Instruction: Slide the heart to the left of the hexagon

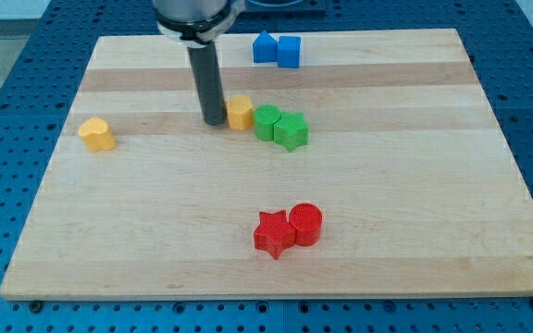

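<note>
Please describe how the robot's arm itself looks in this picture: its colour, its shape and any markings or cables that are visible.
Only the lowest part of the arm shows. A wide dark round housing with a glossy rim enters at the view's top. From it hangs a straight, smooth, dark grey cylindrical rod of even thickness, ending in my tip. There is no gripper. No cables, labels or markings can be made out.

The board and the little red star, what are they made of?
The board looks like pale wood: long grain stripes run across it, with a smooth, dull finish. The red star looks like plastic, though I can't be sure: one even bright colour, crisp edges, faintly shiny. My tip sits far from it, beside the yellow hexagon.
</note>
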You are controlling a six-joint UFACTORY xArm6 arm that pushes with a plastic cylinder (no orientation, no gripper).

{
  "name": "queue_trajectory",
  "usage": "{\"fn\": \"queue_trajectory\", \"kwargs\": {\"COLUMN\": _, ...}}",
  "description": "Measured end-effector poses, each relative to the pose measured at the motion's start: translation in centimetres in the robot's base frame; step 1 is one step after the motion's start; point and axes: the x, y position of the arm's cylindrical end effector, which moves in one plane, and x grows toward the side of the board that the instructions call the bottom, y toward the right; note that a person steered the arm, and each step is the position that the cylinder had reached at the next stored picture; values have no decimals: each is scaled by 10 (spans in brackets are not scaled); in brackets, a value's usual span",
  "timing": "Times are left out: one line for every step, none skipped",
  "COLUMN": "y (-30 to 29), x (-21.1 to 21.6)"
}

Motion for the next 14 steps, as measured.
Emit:
{"fn": "queue_trajectory", "kwargs": {"y": -4, "x": 4}}
{"fn": "queue_trajectory", "kwargs": {"y": -18, "x": 49}}
{"fn": "queue_trajectory", "kwargs": {"y": -37, "x": 101}}
{"fn": "queue_trajectory", "kwargs": {"y": -94, "x": 115}}
{"fn": "queue_trajectory", "kwargs": {"y": -152, "x": 110}}
{"fn": "queue_trajectory", "kwargs": {"y": -186, "x": 82}}
{"fn": "queue_trajectory", "kwargs": {"y": -186, "x": 53}}
{"fn": "queue_trajectory", "kwargs": {"y": -168, "x": 41}}
{"fn": "queue_trajectory", "kwargs": {"y": -157, "x": 26}}
{"fn": "queue_trajectory", "kwargs": {"y": -198, "x": 26}}
{"fn": "queue_trajectory", "kwargs": {"y": -224, "x": 20}}
{"fn": "queue_trajectory", "kwargs": {"y": -221, "x": 12}}
{"fn": "queue_trajectory", "kwargs": {"y": -197, "x": 11}}
{"fn": "queue_trajectory", "kwargs": {"y": -161, "x": 11}}
